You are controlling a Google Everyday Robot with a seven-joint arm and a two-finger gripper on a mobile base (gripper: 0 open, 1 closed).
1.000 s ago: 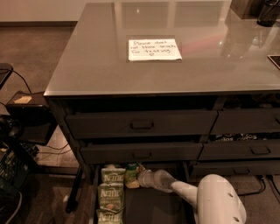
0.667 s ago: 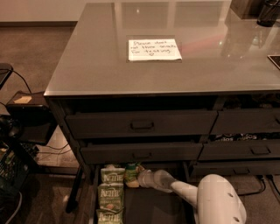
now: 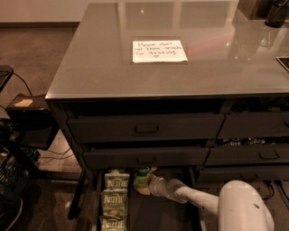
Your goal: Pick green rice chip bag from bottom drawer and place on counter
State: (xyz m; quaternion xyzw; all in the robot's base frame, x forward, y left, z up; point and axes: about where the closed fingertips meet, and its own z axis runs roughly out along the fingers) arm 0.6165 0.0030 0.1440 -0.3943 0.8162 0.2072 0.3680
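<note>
The bottom drawer is pulled open below the cabinet, with a dark floor. The green rice chip bag lies at its back, just under the drawer above, bright green with a cream-yellow patch. My gripper reaches into the drawer from the right on a white arm and its tip sits against the bag's right side. The counter is the glossy grey top above.
Three pale green "Kettle" bags lie in a row along the drawer's left side. A white handwritten note lies on the counter. Dark objects stand at the counter's far right. Cables and a black crate are on the floor left.
</note>
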